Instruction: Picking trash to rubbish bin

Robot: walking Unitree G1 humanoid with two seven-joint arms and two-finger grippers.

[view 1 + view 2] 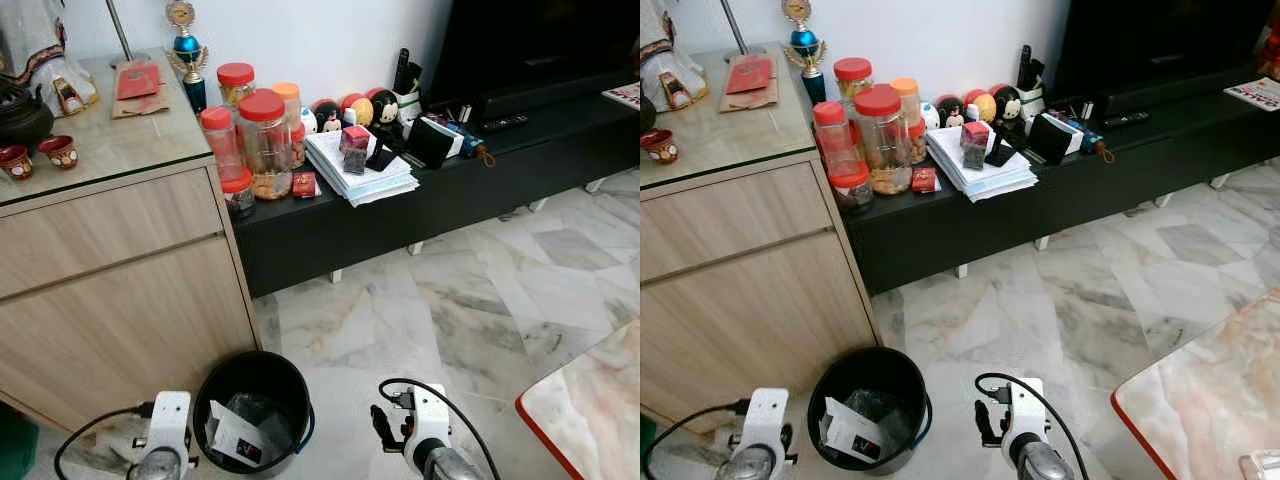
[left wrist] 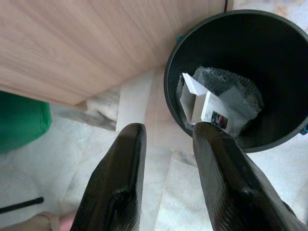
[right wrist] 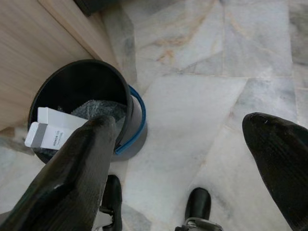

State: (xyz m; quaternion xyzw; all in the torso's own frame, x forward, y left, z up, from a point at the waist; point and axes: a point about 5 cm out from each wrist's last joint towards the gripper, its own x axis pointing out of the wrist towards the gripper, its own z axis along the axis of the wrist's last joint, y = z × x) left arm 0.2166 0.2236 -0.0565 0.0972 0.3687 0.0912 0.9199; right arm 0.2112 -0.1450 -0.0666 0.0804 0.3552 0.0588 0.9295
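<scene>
On the grey-veined marble floor (image 1: pixel 400 320), near the light wooden cabinet (image 1: pixel 120 290), stands a round black plastic rubbish bin (image 1: pixel 252 375) holding a white cardboard box (image 2: pixel 199 103) and crumpled grey wrap (image 2: pixel 231 91). The left gripper (image 2: pixel 166 132) hovers beside the bin's left rim, fingers slightly parted and empty. The right gripper (image 3: pixel 192 139) hangs over bare floor to the bin's right, fingers spread wide.

Pale veined marble floor (image 1: pixel 470 310) underfoot; a light wooden cabinet (image 1: pixel 110 290) with a glass top stands against the white wall (image 1: pixel 330 40), beside a long black TV bench (image 1: pixel 440 190).
</scene>
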